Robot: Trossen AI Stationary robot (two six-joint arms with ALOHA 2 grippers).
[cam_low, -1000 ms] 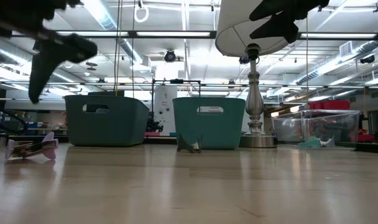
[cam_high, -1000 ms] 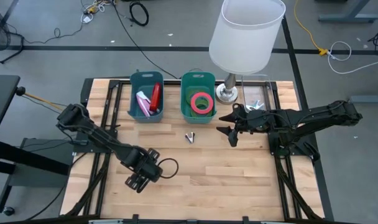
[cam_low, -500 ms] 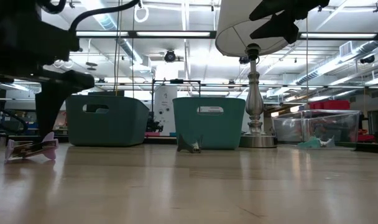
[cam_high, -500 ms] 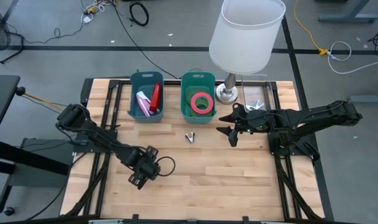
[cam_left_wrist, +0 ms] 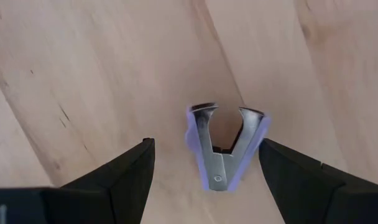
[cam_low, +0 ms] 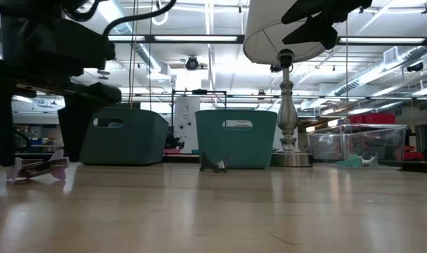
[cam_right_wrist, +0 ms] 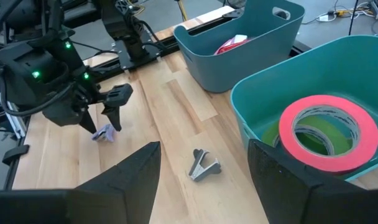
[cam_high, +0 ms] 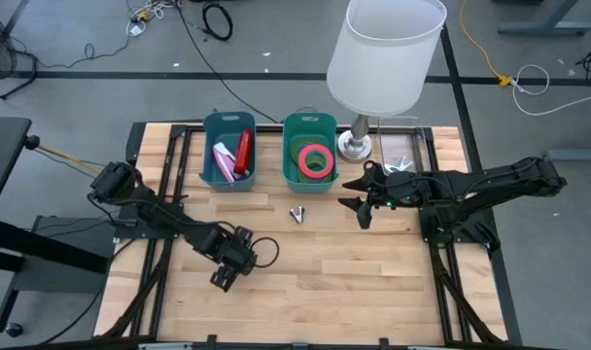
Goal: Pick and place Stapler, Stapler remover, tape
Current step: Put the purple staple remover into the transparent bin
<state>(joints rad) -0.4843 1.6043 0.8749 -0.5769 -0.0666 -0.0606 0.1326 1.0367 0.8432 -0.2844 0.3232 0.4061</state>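
A purple staple remover (cam_left_wrist: 223, 149) lies flat on the wooden table, also seen in the low view (cam_low: 36, 167) and the right wrist view (cam_right_wrist: 104, 133). My left gripper (cam_left_wrist: 206, 142) is open and low over it (cam_high: 224, 277), one finger on either side, clear of it. A dark staple remover (cam_high: 296, 213) (cam_right_wrist: 203, 167) lies in front of the right teal bin (cam_high: 310, 126). That bin holds a pink tape roll (cam_right_wrist: 329, 124) over a green one. The left bin (cam_high: 227, 124) holds a red stapler (cam_high: 243, 154) and a pink item. My right gripper (cam_high: 364, 199) hovers open.
A lamp with a white shade (cam_high: 385, 53) stands on its metal base (cam_high: 354, 146) at the far edge, beside a clear box (cam_high: 402, 156) with small items. Bare wood (cam_high: 344, 282) lies in the near middle of the table. Cables lie on the floor beyond.
My left gripper has moved a little toward the table's right and come down, its open fingers now low on either side of the purple staple remover. The remover has stayed in place. My right arm has kept still.
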